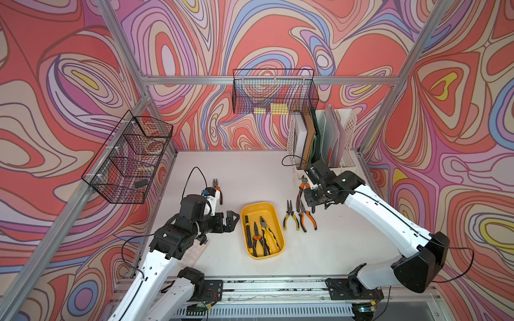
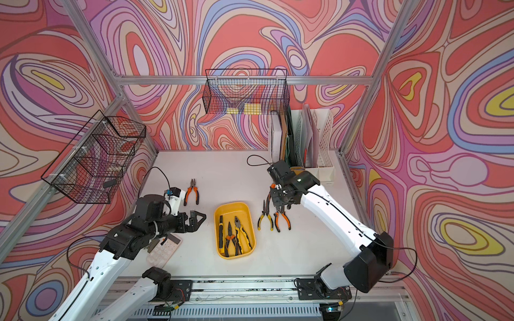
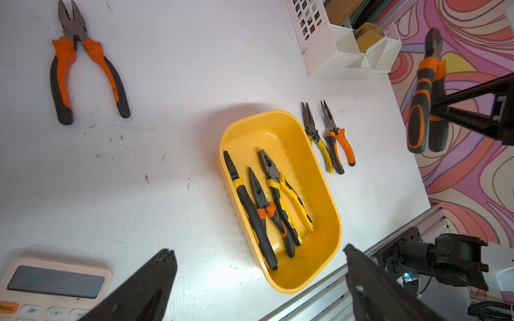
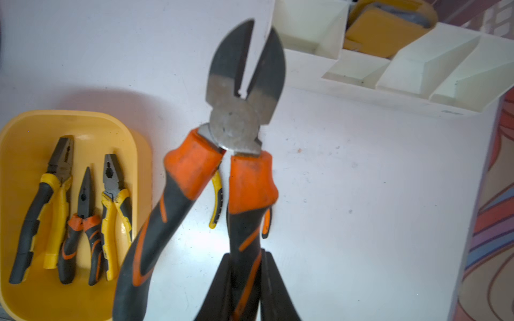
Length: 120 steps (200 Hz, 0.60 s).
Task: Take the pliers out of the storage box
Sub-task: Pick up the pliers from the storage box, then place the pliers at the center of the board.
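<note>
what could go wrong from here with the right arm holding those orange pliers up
1. The right hand grips the cutting pliers by one handle only; the other handle hangs free, so they may swing or slip out.
2. They hang roughly above the yellow-handled pliers and orange-handled pliers on the table; a drop could knock those.
3. The three pliers in the yellow box lie packed together, so the open left hand may drag a neighbour along.

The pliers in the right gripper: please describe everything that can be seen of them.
These pliers are side cutters: dark, worn metal head, blades slightly parted, orange-and-black rubbery-looking handles spread apart. The right gripper is shut on one handle; the other is free. They are held in the air above the white table.
</note>
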### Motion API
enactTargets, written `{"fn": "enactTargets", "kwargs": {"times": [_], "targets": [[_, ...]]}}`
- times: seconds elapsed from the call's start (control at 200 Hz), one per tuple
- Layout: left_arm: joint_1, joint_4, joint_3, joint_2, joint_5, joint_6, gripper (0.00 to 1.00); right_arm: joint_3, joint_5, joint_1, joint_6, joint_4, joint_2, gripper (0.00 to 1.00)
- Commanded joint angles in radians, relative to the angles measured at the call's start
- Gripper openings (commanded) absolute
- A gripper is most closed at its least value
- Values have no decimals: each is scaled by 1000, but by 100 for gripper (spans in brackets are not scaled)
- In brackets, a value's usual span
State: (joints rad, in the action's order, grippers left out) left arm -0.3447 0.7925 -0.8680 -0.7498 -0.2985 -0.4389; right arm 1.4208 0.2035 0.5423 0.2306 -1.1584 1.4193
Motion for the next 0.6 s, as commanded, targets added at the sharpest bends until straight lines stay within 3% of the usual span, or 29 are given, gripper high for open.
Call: {"fn": "enactTargets", "kwargs": {"times": [0.0, 0.21, 0.341, 0.596], "targets": [[-7, -1, 7, -2, 15, -2, 100, -27, 64, -70, -158, -24, 0, 0], [-8, 1, 4, -11, 6, 9, 100, -38, 56, -266, -252, 23, 48, 0], [-8, -1, 2, -20, -4, 14, 100, -69, 131, -280, -234, 46, 131, 0], [-8, 3, 1, -24, -1, 16, 100, -167, 101, -286, -231, 129, 214, 0]]}}
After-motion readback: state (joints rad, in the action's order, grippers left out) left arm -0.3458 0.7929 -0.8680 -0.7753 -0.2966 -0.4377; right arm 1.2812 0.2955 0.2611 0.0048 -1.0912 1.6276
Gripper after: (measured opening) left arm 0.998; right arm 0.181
